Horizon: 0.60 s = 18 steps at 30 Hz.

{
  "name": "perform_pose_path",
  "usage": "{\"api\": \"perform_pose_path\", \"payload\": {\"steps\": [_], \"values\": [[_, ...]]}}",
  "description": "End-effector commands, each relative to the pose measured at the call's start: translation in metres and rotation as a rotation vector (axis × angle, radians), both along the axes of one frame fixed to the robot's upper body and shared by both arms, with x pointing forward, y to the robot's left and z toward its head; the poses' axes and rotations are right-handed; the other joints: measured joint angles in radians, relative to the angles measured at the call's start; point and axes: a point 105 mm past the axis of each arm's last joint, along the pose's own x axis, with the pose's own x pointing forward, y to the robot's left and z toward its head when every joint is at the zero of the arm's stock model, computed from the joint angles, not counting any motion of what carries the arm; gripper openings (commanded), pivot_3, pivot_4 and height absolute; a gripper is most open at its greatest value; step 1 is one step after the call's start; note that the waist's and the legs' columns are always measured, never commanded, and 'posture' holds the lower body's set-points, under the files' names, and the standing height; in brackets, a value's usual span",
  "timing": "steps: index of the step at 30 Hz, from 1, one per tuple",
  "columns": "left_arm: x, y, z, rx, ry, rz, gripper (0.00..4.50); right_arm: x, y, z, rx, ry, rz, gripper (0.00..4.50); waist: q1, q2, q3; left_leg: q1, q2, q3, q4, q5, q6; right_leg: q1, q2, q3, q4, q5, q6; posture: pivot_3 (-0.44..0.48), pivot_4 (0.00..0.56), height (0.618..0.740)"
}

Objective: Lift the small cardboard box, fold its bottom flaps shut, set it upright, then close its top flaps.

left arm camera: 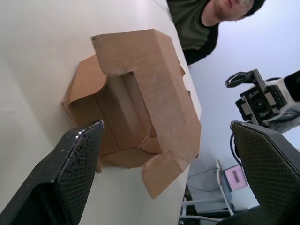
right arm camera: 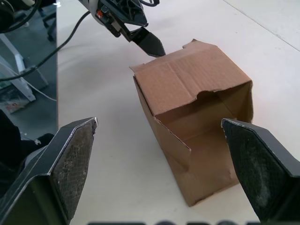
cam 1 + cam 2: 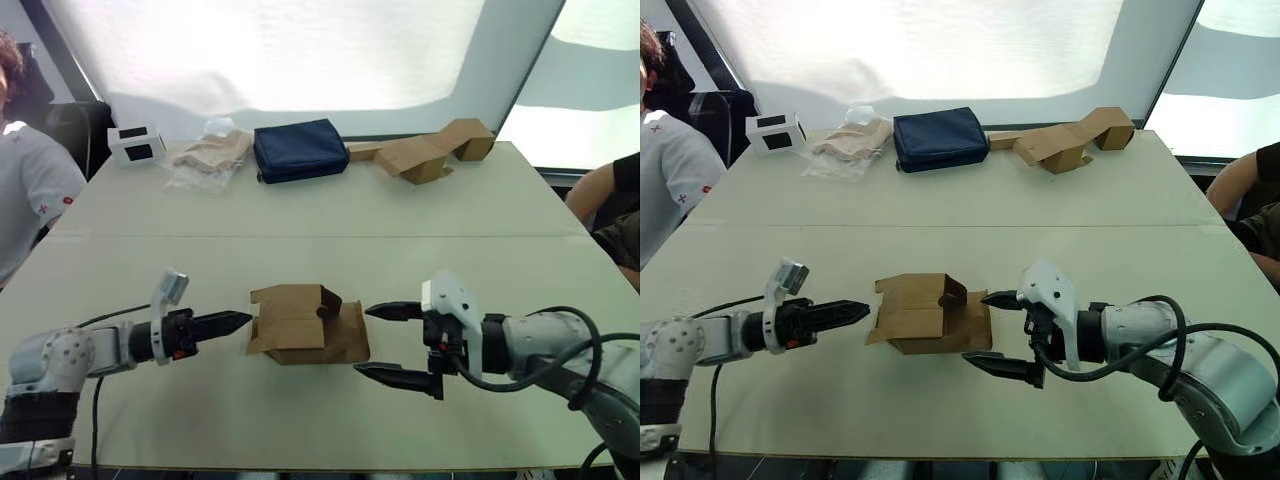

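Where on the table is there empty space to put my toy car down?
The table is bare across its middle band, between the small cardboard box and the far row of things. It is crowded along the far edge: white box, plastic bag, navy pouch, cardboard pieces. Near the box, the left end effector and right end effector flank it.

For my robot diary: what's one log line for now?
box: on table, flaps open | left pincer: open, beside it | right pincer: open, beside it

You cannot read any text, label, brand or number here; the small cardboard box [image 3: 305, 322] on the table [image 3: 400, 215] is plain, without print.
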Motion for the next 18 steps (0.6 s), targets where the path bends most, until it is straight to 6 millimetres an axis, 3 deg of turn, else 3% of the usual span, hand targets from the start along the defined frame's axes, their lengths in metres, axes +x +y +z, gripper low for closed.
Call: {"api": "perform_pose_path", "payload": {"steps": [1, 11, 18], "values": [[0.01, -0.012, 0.005, -0.007, -0.032, -0.027, 4.5, -0.004, 0.001, 0.008, -0.001, -0.051, -0.012, 4.42, 0.001, 0.0, 0.0, 0.0, 0.0, 0.0, 0.0, 0.0, 0.0, 0.0, 0.0, 0.0, 0.0, 0.0, 0.0, 0.0, 0.15, 0.74], [0.014, -0.049, 0.019, -0.066, -0.02, -0.129, 4.5, -0.007, -0.001, 0.003, 0.012, -0.046, -0.072, 4.42, 0.001, 0.0, 0.0, -0.001, 0.0, 0.0, 0.001, 0.0, 0.0, 0.0, 0.0, 0.0, 0.0, 0.0, 0.0, 0.0, 0.15, 0.74], [0.021, -0.062, 0.019, -0.078, -0.009, -0.137, 4.5, -0.006, -0.002, 0.003, 0.014, -0.053, -0.094, 4.42, 0.0, 0.0, 0.0, -0.001, 0.0, 0.0, 0.001, 0.0, 0.0, 0.0, 0.001, 0.0, 0.0, 0.0, 0.0, 0.0, 0.15, 0.74]]}}
